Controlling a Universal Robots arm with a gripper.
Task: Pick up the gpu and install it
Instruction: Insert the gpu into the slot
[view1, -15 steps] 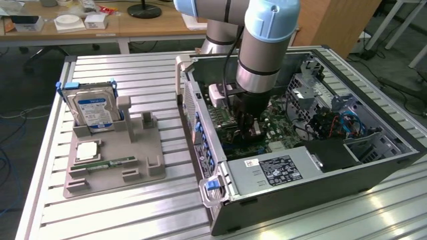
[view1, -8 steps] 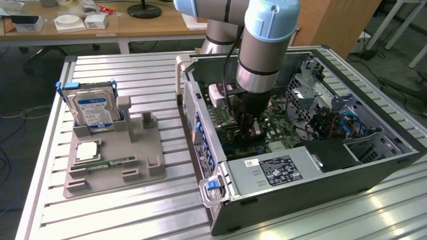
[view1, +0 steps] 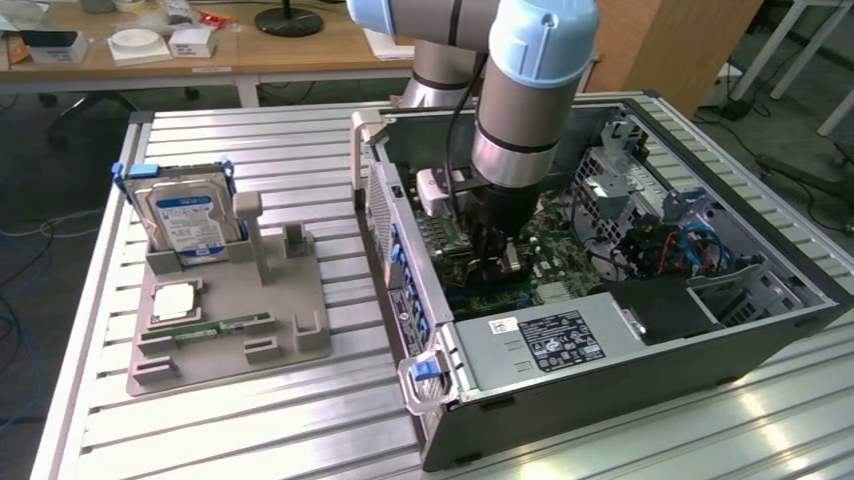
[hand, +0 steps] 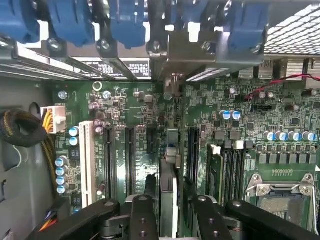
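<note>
- One card, the gpu (hand: 168, 190), stands edge-on over the motherboard (hand: 130, 107) inside the pc case (view1: 801, 290), in line with one of the long black slots, its bracket end towards the case's rear wall with the blue clips (hand: 125, 20).
- Gripper (hand: 167, 212) sits straddling the card from above, deep in the case just over the motherboard; jaws flank the card's top edge. Can't tell whether they pinch it or have let go.
- Whether the card is fully seated in the slot is hidden by the jaws.
- Hard drive (view1: 191, 222) and RAM stick (view1: 220, 326) sit in the grey fixture tray (view1: 300, 300) on the slatted surface (view1: 267, 150), well apart from the case, on the exterior view's left.
- Risks, my judgement:
  - Card half-seated: a tilted card would bind in the slot and strain the connector.
  - Bracket missing its gap at the rear wall: it would catch on the metal and lever the card up.
  - Sideways drift of the arm while the jaws touch the card: it would be dragged out of line.
</note>
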